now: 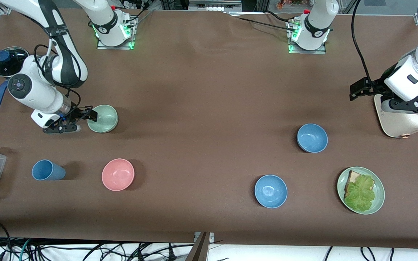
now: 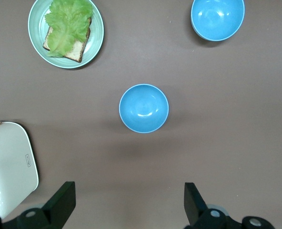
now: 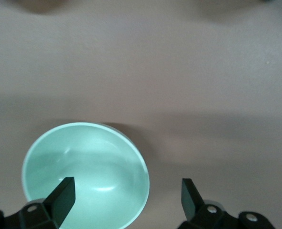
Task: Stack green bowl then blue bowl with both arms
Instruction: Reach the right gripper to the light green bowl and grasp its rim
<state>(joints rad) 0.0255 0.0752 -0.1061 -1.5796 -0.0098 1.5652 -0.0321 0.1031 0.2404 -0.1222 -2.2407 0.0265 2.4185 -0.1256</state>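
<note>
The table (image 1: 209,90) carries everything well spread out, and nothing is stacked yet, so the whole task remains to be done.

The right arm (image 1: 60,61) reaches down at its end of the table. Its gripper (image 1: 85,116) is still above the rim of the green bowl (image 1: 102,118), jaws wide open; in the right wrist view one finger (image 3: 60,198) hangs over the bowl's inside while the other (image 3: 188,195) is outside the rim. It holds nothing, and by the look of it a grasp on the rim is being set up.

The left arm (image 1: 412,76) waits high over a white appliance (image 1: 401,119) at its own end, its gripper (image 1: 357,90) spread open and empty.

Two blue bowls sit toward the left arm's end: one (image 1: 312,138) farther from the front camera, the other (image 1: 271,191) nearer, beside a plate (image 1: 378,203) of bread and lettuce. Either bowl might serve.

A pink bowl (image 1: 118,174) and a blue cup (image 1: 47,170) lie untouched.
</note>
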